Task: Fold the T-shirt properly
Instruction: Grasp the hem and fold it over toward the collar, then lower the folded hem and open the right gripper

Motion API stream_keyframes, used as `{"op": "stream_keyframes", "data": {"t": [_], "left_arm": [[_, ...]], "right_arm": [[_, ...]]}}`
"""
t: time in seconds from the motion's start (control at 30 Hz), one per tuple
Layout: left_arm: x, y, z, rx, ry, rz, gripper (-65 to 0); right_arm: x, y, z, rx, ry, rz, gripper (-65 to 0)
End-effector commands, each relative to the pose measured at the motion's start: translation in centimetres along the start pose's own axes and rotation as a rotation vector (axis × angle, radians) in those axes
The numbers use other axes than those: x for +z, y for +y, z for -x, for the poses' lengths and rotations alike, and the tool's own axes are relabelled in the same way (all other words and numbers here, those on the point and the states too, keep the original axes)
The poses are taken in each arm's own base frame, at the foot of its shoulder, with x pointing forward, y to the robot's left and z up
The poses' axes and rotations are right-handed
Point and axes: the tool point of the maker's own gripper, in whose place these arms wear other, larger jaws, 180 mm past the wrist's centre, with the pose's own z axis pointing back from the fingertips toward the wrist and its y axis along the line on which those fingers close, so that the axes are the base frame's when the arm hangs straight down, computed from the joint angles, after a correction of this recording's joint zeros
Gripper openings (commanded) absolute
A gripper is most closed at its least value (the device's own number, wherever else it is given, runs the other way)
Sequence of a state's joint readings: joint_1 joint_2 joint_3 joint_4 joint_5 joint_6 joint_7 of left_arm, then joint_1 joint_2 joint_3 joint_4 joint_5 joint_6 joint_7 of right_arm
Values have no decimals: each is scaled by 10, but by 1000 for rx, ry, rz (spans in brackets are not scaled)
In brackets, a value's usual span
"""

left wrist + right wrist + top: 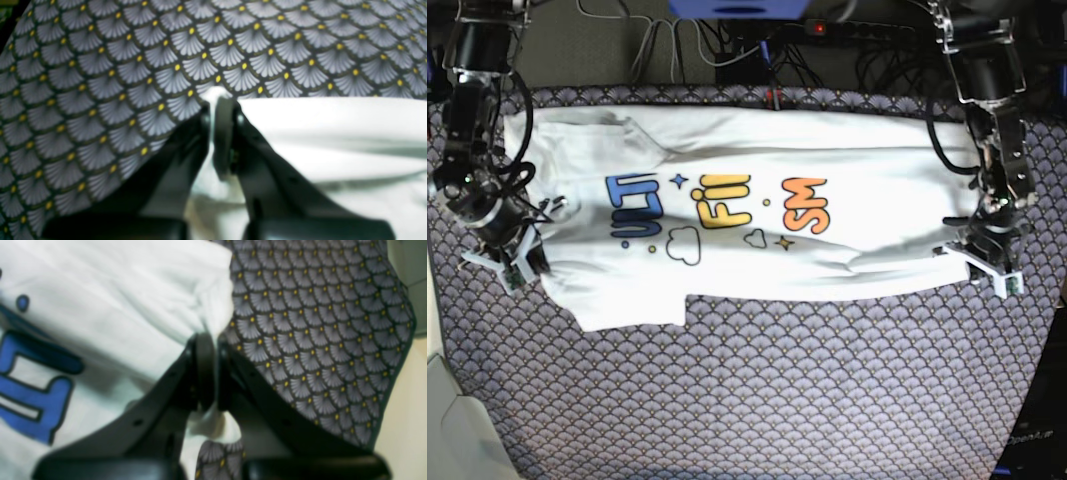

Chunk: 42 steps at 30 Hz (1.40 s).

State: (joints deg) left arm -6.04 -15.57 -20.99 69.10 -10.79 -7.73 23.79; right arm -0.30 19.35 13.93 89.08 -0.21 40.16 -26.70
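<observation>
We see the T-shirt lying print-up across the fan-patterned counter; our left fingers pinch one edge, our right fingers the opposite edge.

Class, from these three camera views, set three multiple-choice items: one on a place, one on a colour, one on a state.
1. Where does the white printed cotton T-shirt lie?
A. Spread on the grey fan-patterned tablecloth
B. Hanging from a rail
C. Inside a basket

2. What colour is the print's lettering nearest the right gripper?
A. Green
B. Blue
C. Red

3. What is the left gripper doing?
A. Hanging open above the shirt
B. Resting shut on bare tablecloth
C. Shut on the shirt's edge

Answers: 1 A, the base view shows it flat across the cloth; 2 B, the right wrist view shows blue letters beside the fingers; 3 C, the left wrist view shows white fabric pinched between closed fingers.
</observation>
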Motion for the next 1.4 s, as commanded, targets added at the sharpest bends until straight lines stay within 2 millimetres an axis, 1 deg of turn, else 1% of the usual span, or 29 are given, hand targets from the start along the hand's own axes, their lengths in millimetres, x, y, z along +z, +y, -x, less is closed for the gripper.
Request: {"op": "stream_keyframes", "data": {"t": [0.0, 0.17, 0.27, 0.37, 0.4, 0.5, 0.57, 0.6, 0.7, 0.77, 0.87, 1.03, 1.13, 1.17, 1.27, 1.37], "left_arm": [[5, 8, -26, 0, -76, -10, -643], [26, 27, -17, 25, -89, -37, -643], [34, 28, -12, 10, -88, -38, -644], [46, 27, -5, -16, -87, -34, -644], [50, 27, -4, -25, -88, -32, -644], [61, 26, 2, -48, -84, -28, -644], [66, 27, 8, -60, -73, -27, -644], [69, 27, 12, -65, -64, -27, -644], [75, 31, 28, -75, -30, -32, -644], [76, 33, 34, -75, -16, -35, -644], [81, 50, 33, -53, -21, -77, -644], [79, 58, 36, -46, -11, -94, -643], [75, 63, 45, -35, 13, -102, -641], [71, 63, 40, -35, 6, -102, -641], [65, 65, 39, -21, 9, -106, -641], [60, 62, 31, -12, -9, -103, -641]], "right_arm": [[7, -7, -11, 20, -39, 18, -650], [26, 16, 1, 57, -22, -8, -650], [35, 25, 4, 76, -19, -18, -650], [48, 24, 11, 79, -9, -1, -650], [51, 24, 13, 79, -4, 1, -650], [55, 16, 18, 59, 6, 32, -650], [60, 6, 23, 23, 9, 71, -650], [64, 4, 28, 7, 18, 86, -650], [70, 3, 41, -10, 45, 95, -650], [73, 10, 51, -15, 70, 81, -650], [76, 20, 62, -29, 93, 63, -650], [75, 32, 67, -59, 101, 47, -650], [77, 38, 73, -70, 113, 39, -650], [77, 40, 74, -74, 116, 36, -650], [76, 45, 75, -72, 120, 22, -650], [75, 50, 78, -73, 135, 10, -650]]}}
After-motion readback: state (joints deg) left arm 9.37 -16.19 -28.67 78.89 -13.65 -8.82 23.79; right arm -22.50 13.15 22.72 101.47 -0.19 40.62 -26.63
